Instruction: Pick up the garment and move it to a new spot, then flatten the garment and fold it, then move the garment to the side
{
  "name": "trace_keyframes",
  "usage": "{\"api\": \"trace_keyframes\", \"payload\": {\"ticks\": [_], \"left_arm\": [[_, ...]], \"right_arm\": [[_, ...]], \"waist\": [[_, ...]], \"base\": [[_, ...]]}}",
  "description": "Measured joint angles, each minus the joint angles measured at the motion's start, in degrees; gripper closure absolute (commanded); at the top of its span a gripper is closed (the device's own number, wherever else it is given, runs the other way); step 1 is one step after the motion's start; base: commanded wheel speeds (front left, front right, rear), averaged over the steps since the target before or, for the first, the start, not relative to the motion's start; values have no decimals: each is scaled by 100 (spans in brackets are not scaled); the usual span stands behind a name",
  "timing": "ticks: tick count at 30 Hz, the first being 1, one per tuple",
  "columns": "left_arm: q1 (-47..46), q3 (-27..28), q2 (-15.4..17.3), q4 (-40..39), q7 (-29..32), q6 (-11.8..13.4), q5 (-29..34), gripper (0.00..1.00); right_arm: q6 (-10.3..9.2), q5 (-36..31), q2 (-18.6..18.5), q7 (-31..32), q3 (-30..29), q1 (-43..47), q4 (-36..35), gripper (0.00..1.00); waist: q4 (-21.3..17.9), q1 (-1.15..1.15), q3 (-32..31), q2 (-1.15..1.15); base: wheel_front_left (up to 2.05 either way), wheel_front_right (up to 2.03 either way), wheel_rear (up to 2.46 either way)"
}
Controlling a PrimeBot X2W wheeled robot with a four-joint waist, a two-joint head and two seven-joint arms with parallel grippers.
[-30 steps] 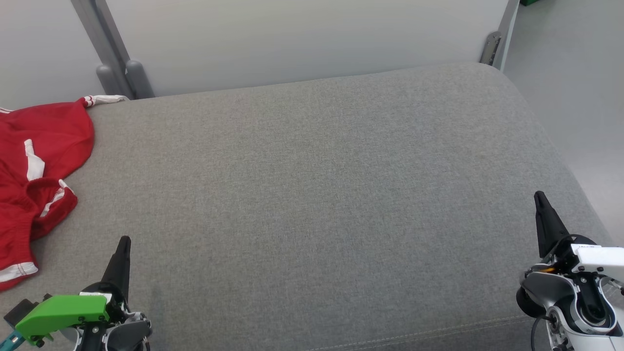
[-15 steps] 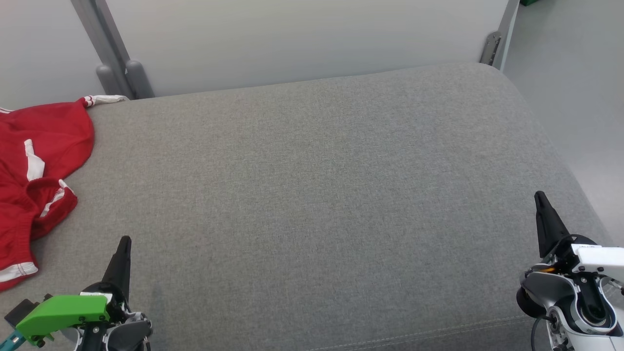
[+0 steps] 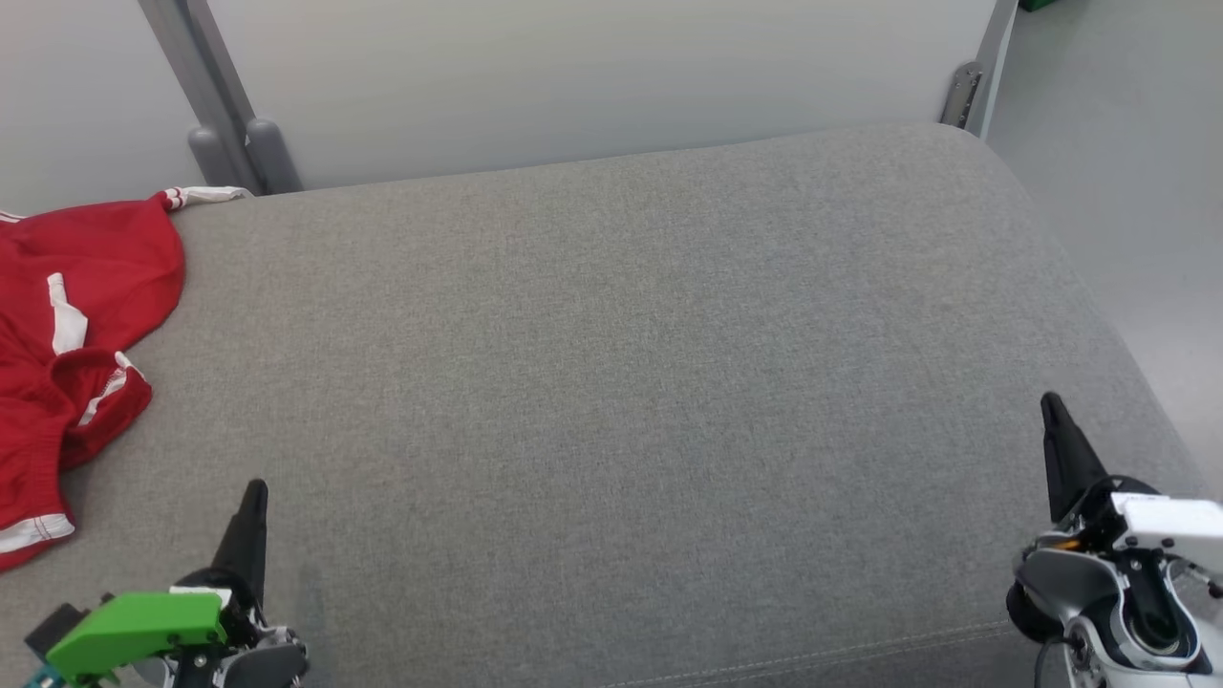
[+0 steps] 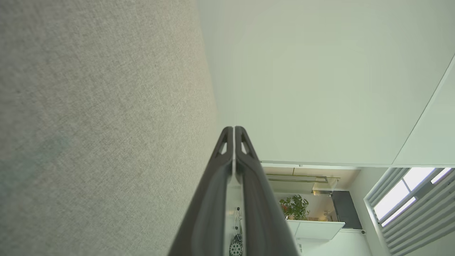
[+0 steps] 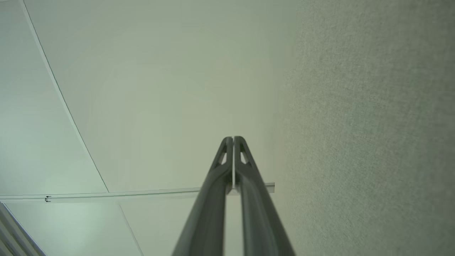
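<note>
Grey cushion (image 3: 621, 382): left claw (image 3: 254, 493), right claw (image 3: 1050, 405) both closed, holding nothing.

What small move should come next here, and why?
Probably reach the left gripper toward the red garment, which lies crumpled at the left edge of the grey cushion. Both grippers are shut and empty. The left is nearer, while the right gripper sits at the far side.

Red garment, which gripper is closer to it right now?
Left. The left gripper is just right of the red garment, not touching it; the right gripper is across the grey cushion, near its right edge.
</note>
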Motion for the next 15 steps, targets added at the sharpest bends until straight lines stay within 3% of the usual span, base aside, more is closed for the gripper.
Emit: {"api": "trace_keyframes", "payload": {"ticks": [15], "left_arm": [[232, -157, -125, 133, -64, 2, 8, 0]], "right_arm": [[-5, -279, 133, -174, 51, 256, 91, 0]], "waist": [[-11, 0, 0, 0]], "base": [[0, 0, 0]]}}
